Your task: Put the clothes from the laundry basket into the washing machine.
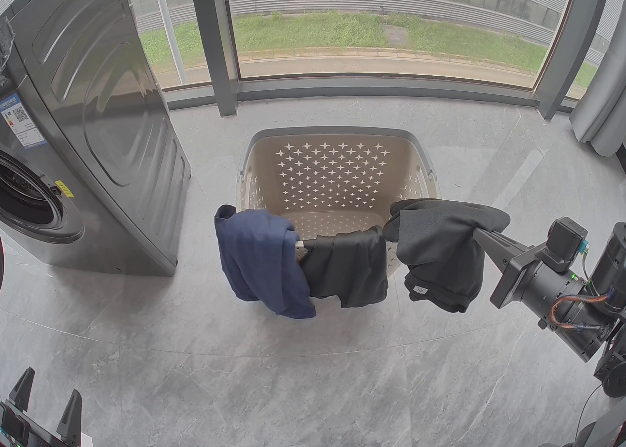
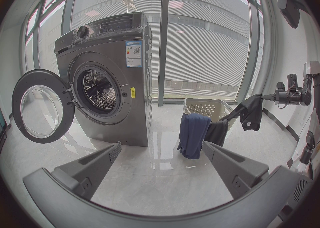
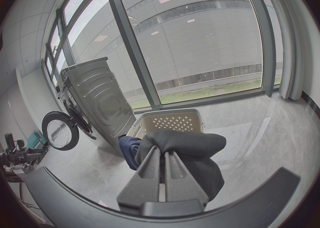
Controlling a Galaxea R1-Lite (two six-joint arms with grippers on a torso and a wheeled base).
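A beige laundry basket [image 1: 332, 174] stands on the floor in front of the window. A navy garment [image 1: 261, 259] hangs over its near rim. Beside it a black garment [image 1: 443, 246] stretches from the rim up to my right gripper [image 1: 479, 233], which is shut on it [image 3: 161, 148] and holds it lifted just right of the basket. The grey washing machine [image 1: 98, 96] stands to the left, its round door [image 2: 43, 105] swung open and the drum [image 2: 98, 90] showing. My left gripper [image 1: 49, 389] hangs low at the near left, open and holding nothing, facing the machine [image 2: 160, 147].
Behind the basket runs a glass window wall with a dark pillar [image 1: 208, 24]. A grey curtain [image 1: 600, 109] hangs at the far right. Bare grey floor [image 1: 195, 350] lies between the machine, the basket and me.
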